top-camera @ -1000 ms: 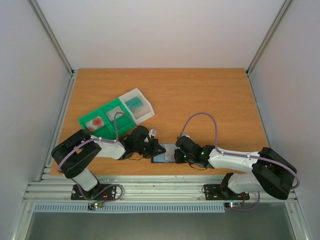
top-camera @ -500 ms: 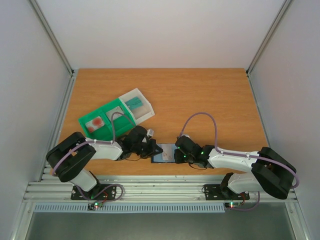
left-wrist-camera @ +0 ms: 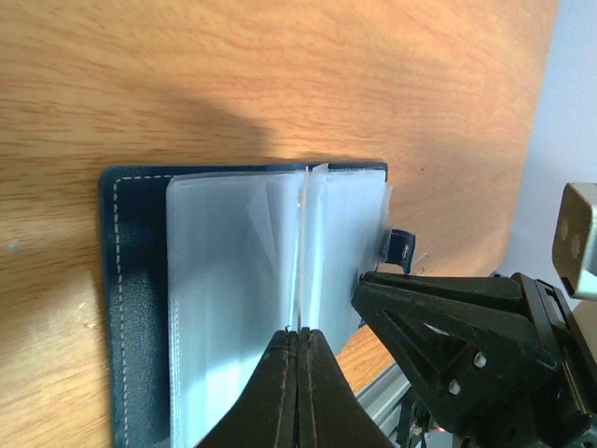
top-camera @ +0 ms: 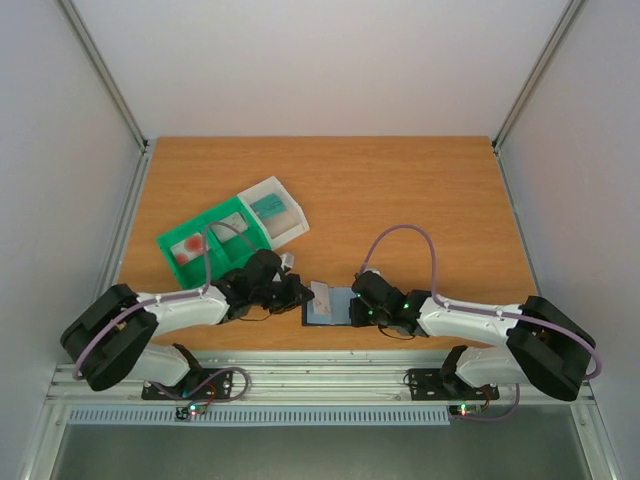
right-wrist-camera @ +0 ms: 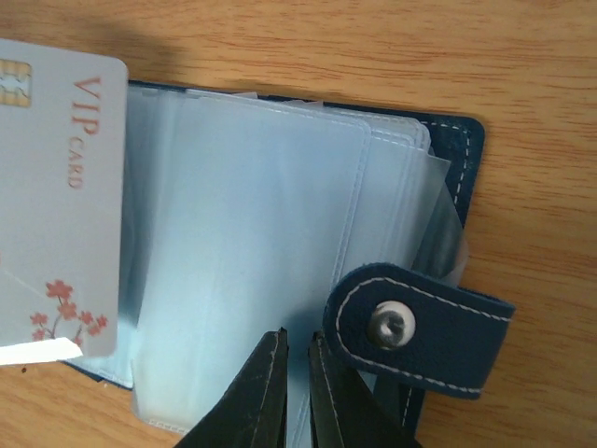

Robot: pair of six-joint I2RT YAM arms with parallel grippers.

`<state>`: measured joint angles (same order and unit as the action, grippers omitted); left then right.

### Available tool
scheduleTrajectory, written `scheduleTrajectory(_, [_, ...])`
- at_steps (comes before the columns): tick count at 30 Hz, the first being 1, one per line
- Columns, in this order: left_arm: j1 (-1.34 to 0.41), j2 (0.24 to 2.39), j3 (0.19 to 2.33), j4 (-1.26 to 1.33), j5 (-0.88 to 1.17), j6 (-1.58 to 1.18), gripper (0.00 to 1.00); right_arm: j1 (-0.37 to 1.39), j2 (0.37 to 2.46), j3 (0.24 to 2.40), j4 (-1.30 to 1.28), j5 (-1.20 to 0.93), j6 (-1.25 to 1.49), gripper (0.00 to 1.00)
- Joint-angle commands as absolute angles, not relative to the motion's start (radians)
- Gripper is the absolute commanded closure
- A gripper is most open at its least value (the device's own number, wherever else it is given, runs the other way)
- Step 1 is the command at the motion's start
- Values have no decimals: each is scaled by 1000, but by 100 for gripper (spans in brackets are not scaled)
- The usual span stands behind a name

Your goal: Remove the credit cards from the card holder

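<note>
At the near table edge, the left gripper [left-wrist-camera: 298, 338] is clamped on a pale card [right-wrist-camera: 58, 187] that still overlaps the open card holder [right-wrist-camera: 459, 168]. The right gripper [right-wrist-camera: 297, 347], jaws nearly together, rests on the clear sleeves [right-wrist-camera: 252, 233]; pinching or only pressing, I cannot tell. The next move is likely to set the card down by the card holder. Whether the sleeves hide more cards is unclear.

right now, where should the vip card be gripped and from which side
Pinch the VIP card across its flat faces at the edge nearest the left arm, coming from that side. It looks lifted over the card holder and its sleeves, so that edge is free, and the left gripper appears shut on it there.
</note>
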<state>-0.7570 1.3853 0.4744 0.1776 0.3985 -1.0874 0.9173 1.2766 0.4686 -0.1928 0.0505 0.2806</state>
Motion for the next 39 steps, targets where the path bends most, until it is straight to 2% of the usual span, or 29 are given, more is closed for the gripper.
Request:
scheduleTrajectory(1, [-750,1310,472,96,337,-1049,99,911,1210,490,-229,28,283,91])
scheduleTrajectory(7, [-750,1192,470,34,303,-1040,100,911,1078,503,-269,-16,293,88])
scheduleTrajectory(18, [-752,976,475,104,382,-1078,99,911,842,556,-284,-171,455,51])
scheduleTrajectory(27, [-758,901,436,267,435,-1174,100,911,794,536,-139,-242,620,34])
scheduleTrajectory(31, [-763,895,423,319,444,-1203,99,911,786,529,-96,-255,641,35])
scheduleTrajectory(39, [-770,907,393,415,455,-1242,100,911,784,517,-58,-265,639,64])
